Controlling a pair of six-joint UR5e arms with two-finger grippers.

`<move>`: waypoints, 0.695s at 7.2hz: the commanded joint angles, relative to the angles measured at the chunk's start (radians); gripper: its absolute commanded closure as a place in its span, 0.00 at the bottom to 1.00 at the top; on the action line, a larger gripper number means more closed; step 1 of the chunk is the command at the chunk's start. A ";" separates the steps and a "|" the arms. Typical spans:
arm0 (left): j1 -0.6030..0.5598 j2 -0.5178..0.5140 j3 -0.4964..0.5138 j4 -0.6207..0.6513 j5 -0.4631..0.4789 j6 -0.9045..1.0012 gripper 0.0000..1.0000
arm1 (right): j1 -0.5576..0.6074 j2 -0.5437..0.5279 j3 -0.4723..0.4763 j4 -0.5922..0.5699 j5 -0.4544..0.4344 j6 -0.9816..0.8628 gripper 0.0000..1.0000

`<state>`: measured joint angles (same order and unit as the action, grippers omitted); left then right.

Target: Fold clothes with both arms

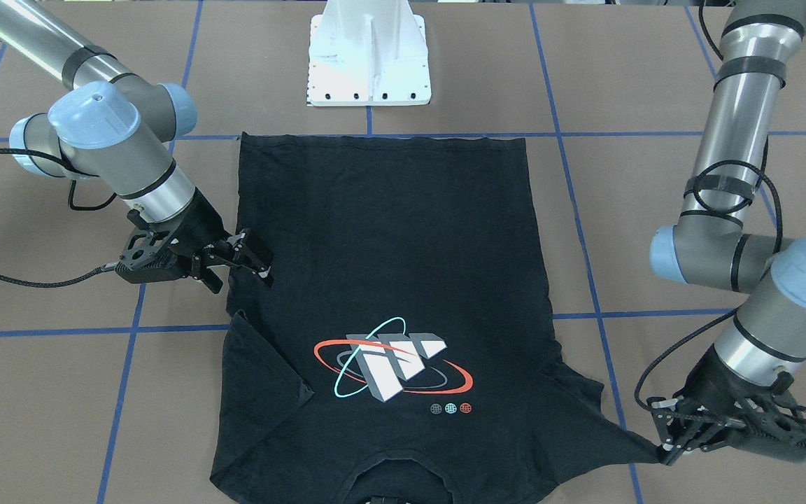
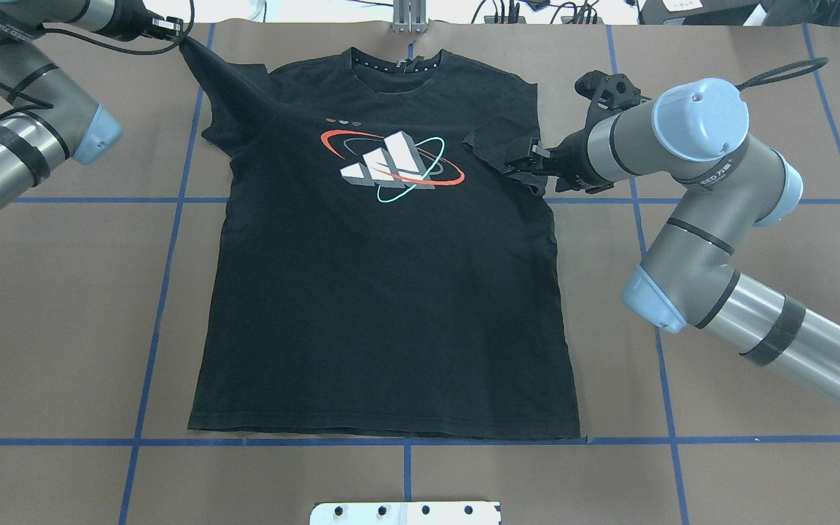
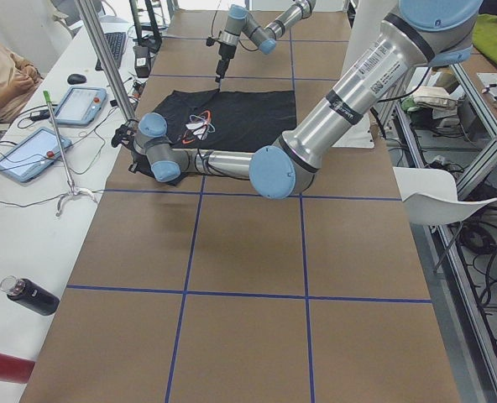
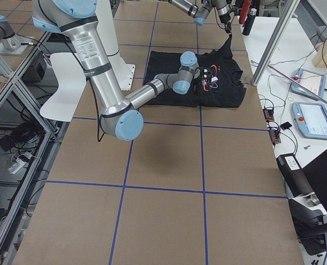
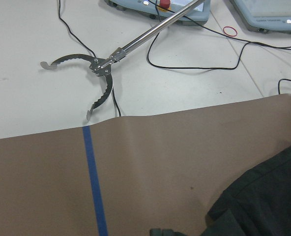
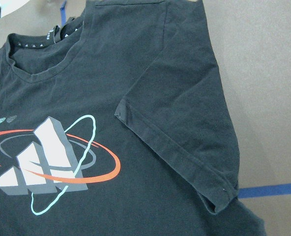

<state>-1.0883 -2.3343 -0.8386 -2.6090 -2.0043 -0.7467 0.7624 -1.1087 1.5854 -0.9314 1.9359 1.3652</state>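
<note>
The black T-shirt (image 2: 383,292) lies flat on the brown table, logo (image 2: 391,164) face up and collar toward the far edge. My left gripper (image 2: 174,33) is shut on the tip of one sleeve and holds it stretched out and up from the shirt; it also shows in the front view (image 1: 663,448). My right gripper (image 1: 241,280) is open, low at the shirt's other side edge, holding nothing. The sleeve on that side (image 6: 185,123) lies folded inward over the shirt's chest, just beside the gripper (image 2: 529,162).
The white pedestal base (image 1: 369,63) stands behind the shirt's hem. Blue tape lines (image 2: 165,292) cross the table. A white side table beyond the collar holds tablets and a metal grabber tool (image 5: 101,73). Bottles (image 3: 30,295) lie at its near end.
</note>
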 commanded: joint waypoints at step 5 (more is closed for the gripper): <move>0.149 0.099 -0.358 0.046 0.053 -0.406 1.00 | 0.001 -0.002 -0.019 0.003 -0.002 -0.011 0.00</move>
<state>-0.9997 -2.2471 -1.1259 -2.5762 -1.9895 -1.0194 0.7623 -1.1100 1.5743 -0.9297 1.9344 1.3596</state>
